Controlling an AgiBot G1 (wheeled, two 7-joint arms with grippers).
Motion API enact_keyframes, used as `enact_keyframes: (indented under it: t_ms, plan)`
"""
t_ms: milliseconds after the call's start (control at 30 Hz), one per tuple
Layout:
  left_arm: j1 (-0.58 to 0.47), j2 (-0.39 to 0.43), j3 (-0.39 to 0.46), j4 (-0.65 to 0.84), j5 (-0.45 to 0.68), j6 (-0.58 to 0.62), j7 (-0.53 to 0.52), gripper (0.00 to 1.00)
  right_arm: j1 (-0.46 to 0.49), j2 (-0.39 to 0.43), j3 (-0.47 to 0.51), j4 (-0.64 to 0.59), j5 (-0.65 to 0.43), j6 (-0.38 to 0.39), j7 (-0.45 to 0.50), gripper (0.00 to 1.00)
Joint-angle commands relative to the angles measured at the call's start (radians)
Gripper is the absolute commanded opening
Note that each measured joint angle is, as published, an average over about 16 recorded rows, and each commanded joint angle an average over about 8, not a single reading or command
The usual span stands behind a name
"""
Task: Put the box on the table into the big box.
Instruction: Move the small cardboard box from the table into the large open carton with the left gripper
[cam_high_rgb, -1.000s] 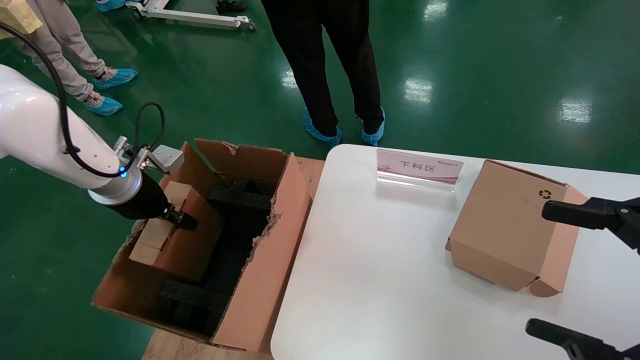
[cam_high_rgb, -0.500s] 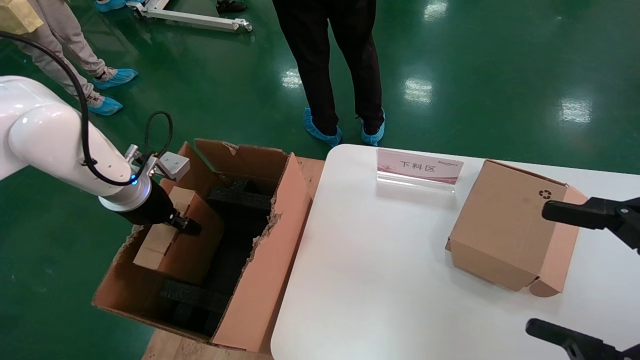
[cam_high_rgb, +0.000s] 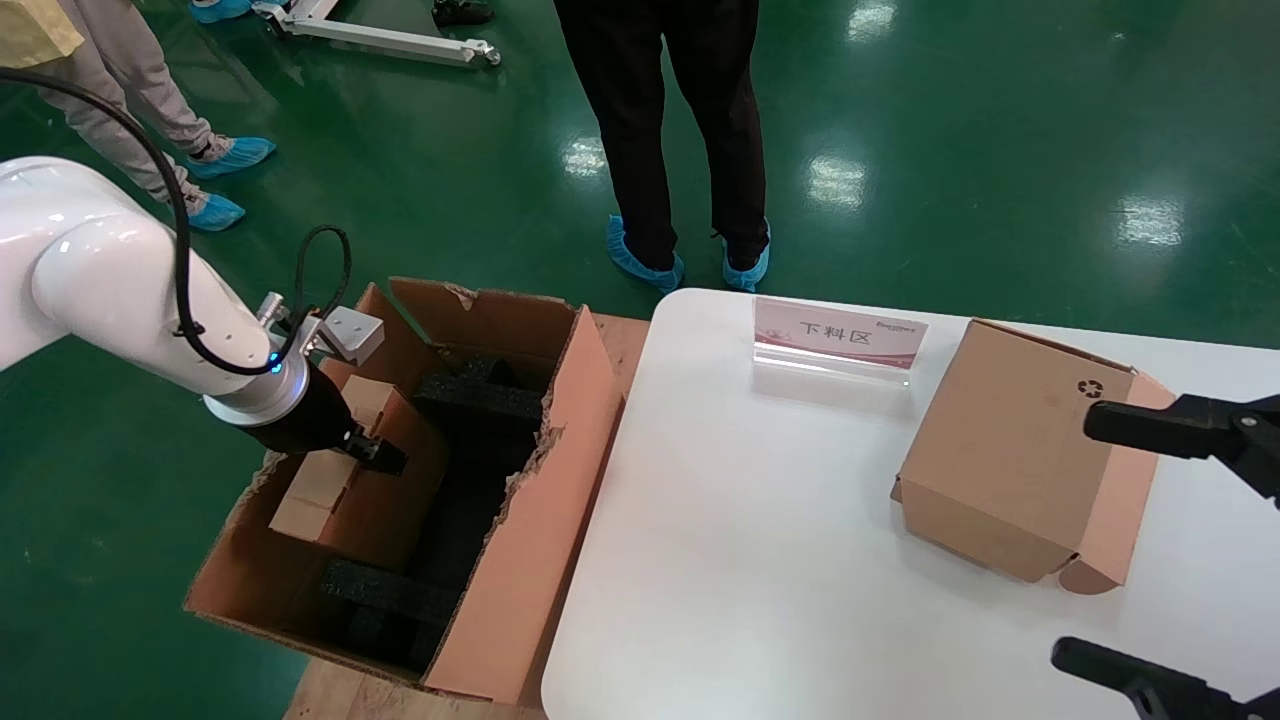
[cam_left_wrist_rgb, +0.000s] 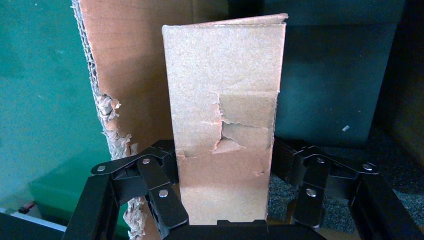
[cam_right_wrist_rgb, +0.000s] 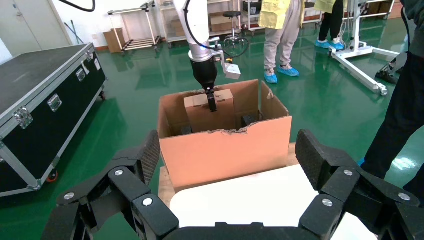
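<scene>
Small brown box (cam_high_rgb: 345, 470) sits down inside the big box (cam_high_rgb: 520, 560), close to its left wall, and leans a bit. The big box stands on a wooden base, just beside the left edge of the white table (cam_high_rgb: 760, 560). Its rim is torn and ragged. Black foam blocks (cam_high_rgb: 385, 595) lie inside it too, some at the near wall and some at the far wall.

The left gripper (cam_left_wrist_rgb: 225, 200) is inside the big box and is clamped on the small box, with one finger on each side of it. The cardboard between the fingers looks ripped and peeled.

On the table, near its right edge, rests a bigger cardboard box with a recycling mark (cam_high_rgb: 1010, 450). A pink sign (cam_high_rgb: 838, 333) stands near the far edge of the table.

The right gripper (cam_right_wrist_rgb: 227, 165) hangs over the right side of the table with its fingers spread wide apart, and it holds nothing.

People in blue shoe covers (cam_high_rgb: 640, 265) stand on the floor behind the table.
</scene>
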Motion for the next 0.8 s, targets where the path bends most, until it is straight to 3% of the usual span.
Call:
enact_keyframes:
  t_ms: [33,800]
  plan:
    - [0.000,0.000,0.000,0.000,0.000,0.000,-0.001,1.00,0.000,0.000,0.000,0.000,0.000,0.000,0.000,1.00]
    - [0.002,0.000,0.000,0.001,0.003,0.000,-0.001,1.00,0.000,0.000,0.000,0.000,0.000,0.000,0.000,1.00]
